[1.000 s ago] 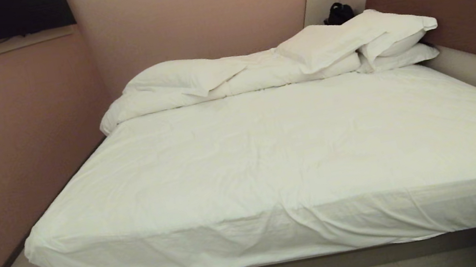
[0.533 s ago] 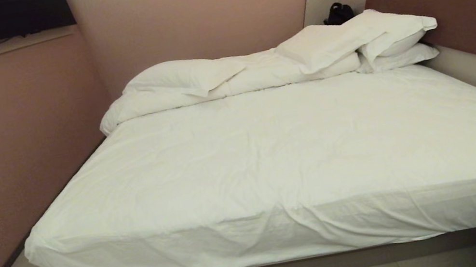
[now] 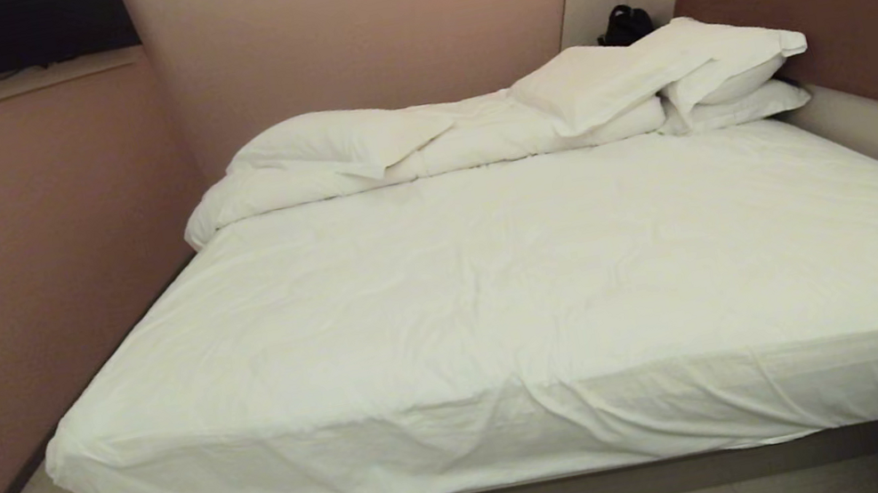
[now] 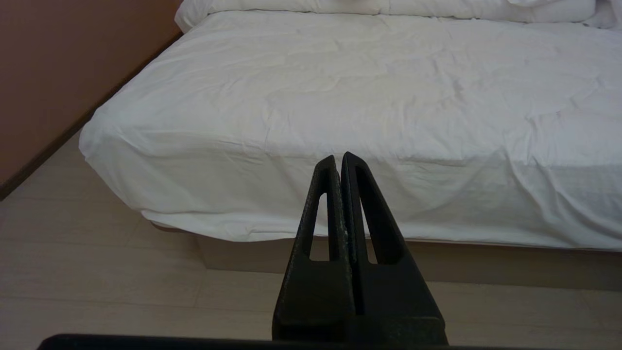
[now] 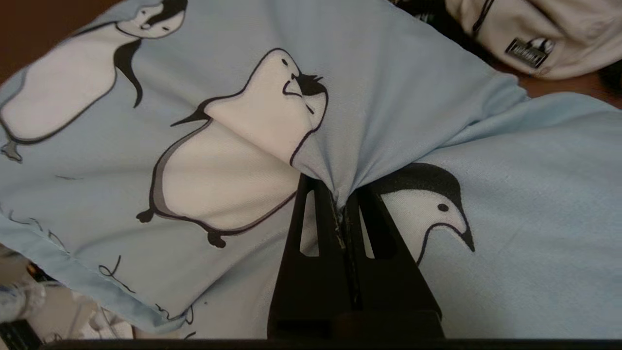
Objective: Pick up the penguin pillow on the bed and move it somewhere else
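The penguin pillow point(image 5: 398, 92), light blue with black-and-white penguins, fills the right wrist view. My right gripper point(image 5: 340, 194) is shut on a pinched fold of its fabric. Neither the pillow nor either arm shows in the head view. The bed point(image 3: 520, 295), under a wrinkled white sheet, lies ahead with nothing on its flat middle. My left gripper point(image 4: 338, 158) is shut and empty, held over the floor just short of the bed's foot edge point(image 4: 340, 228).
White pillows point(image 3: 644, 79) and a folded duvet point(image 3: 351, 158) are piled at the far end by the brown headboard point(image 3: 861, 27). A pink wall point(image 3: 5, 296) runs along the bed's left side. A beige cap-like item point(image 5: 539, 39) lies beyond the penguin pillow.
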You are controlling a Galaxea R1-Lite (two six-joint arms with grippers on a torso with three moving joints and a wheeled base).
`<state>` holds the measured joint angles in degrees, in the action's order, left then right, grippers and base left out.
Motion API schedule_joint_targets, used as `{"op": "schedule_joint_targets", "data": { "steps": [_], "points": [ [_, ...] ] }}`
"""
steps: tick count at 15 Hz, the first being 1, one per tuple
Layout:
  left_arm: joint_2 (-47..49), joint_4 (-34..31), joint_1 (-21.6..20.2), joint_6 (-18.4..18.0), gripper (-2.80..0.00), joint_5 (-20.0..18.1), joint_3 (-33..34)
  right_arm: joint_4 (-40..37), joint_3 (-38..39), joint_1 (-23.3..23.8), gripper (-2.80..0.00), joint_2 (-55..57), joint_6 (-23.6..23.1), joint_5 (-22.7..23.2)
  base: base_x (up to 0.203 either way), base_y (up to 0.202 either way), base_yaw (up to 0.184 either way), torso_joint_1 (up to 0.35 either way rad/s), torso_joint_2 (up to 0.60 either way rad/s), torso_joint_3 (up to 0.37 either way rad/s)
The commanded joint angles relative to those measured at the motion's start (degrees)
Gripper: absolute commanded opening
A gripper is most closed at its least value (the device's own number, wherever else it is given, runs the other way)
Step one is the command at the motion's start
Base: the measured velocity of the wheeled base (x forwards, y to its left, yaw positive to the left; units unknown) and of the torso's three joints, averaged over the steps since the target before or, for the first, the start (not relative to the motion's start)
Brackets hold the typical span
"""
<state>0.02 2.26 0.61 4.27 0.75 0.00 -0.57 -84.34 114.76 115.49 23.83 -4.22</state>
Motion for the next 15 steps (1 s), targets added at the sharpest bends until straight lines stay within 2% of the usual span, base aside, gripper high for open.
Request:
{"op": "schedule_joint_targets", "data": {
  "steps": [1,6,15],
  "points": [
    [0.0,0.0,0.0,0.0,-2.80,0.0,0.0,-0.1,0.2,-1.4,-2.80,2.1,0.0,-0.1,0.000,0.000,0.000,0.000,0.00,0.000],
    [0.0,0.0,0.0,0.0,-2.80,0.0,0.0,-1.4,0.0,-3.0,-2.80,4.7,0.0,-0.4,0.000,0.000,0.000,0.000,0.00,0.000],
    [0.0,0.0,0.0,0.0,-2.80,0.0,0.0,-1.1,-1.1,-3.1,-2.80,8.9,0.1,-1.8,0.000,0.000,0.000,0.000,0.00,0.000]
  ]
}}
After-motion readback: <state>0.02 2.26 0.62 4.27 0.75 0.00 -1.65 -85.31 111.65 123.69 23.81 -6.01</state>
